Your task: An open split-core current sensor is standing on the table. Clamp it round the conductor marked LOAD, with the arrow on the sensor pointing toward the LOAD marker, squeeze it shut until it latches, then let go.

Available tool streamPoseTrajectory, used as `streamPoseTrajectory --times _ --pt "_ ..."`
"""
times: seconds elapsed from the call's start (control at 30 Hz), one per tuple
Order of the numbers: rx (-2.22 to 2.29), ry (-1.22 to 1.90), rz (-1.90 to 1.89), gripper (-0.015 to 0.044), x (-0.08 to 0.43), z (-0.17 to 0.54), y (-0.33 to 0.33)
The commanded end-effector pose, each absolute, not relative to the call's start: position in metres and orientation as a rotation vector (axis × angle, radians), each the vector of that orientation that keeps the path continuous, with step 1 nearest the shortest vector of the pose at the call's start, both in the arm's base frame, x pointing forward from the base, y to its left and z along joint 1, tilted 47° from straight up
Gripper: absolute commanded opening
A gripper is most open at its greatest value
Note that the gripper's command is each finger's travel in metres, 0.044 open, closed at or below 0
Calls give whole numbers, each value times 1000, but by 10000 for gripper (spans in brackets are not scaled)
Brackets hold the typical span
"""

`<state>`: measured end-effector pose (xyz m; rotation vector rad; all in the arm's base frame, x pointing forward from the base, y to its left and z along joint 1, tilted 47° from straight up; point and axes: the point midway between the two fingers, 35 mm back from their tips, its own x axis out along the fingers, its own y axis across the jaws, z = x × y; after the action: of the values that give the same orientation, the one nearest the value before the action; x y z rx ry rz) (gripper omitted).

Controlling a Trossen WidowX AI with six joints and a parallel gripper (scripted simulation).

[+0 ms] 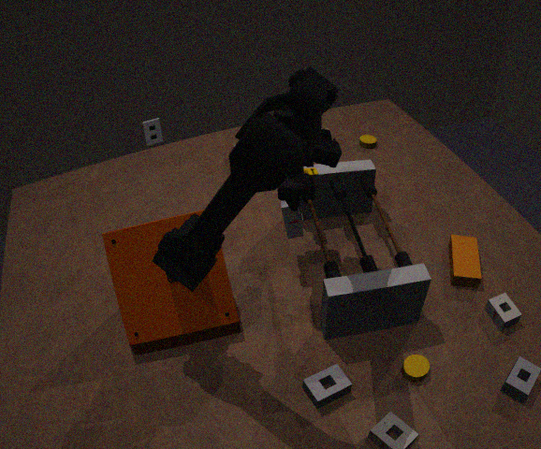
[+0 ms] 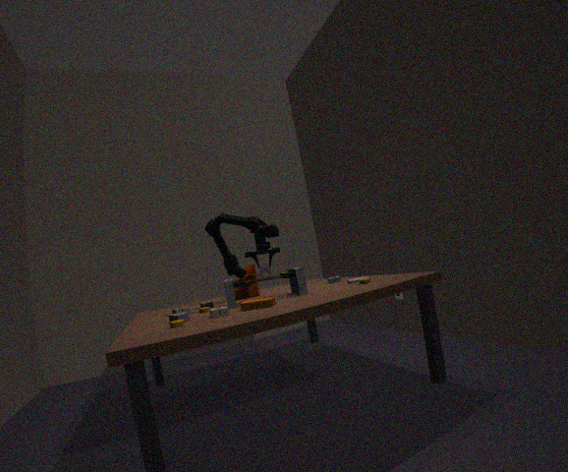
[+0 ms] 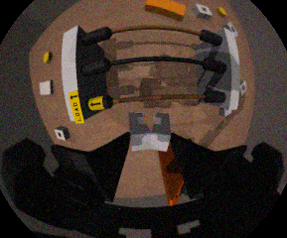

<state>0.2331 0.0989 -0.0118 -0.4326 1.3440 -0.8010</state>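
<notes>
The grey split-core sensor (image 3: 150,141) (image 1: 293,227) is between my fingertips, its two arms spread with a gap between them. A small dark mark shows on its side in the top view, but its pointing direction is unclear. My gripper (image 3: 150,135) (image 2: 264,265) is shut on the sensor and holds it above the table, beside the row of conductors. The LOAD conductor (image 3: 158,98) (image 1: 317,224) is the brown one nearest the sensor. It has a yellow arrow sleeve (image 3: 97,103) near the yellow LOAD label (image 3: 76,107). The sensor is not around it.
Two upright grey blocks (image 1: 374,305) (image 3: 70,69) carry the conductors. A black conductor (image 3: 158,59) and another brown one (image 3: 158,28) lie beyond the LOAD conductor. An orange plate (image 1: 164,290) is by the arm's base. An orange block (image 1: 464,255), yellow discs (image 1: 416,366) and grey square-holed blocks (image 1: 336,377) stand around.
</notes>
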Motion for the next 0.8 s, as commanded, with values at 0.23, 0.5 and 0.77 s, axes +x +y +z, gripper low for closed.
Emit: streamPoseTrajectory --times 0.23,0.5,0.77 --pt "-434 1342 -786 0 228 16 124" --pt "-610 1436 -637 0 234 16 123" --pt "-813 1531 -452 0 242 16 122"
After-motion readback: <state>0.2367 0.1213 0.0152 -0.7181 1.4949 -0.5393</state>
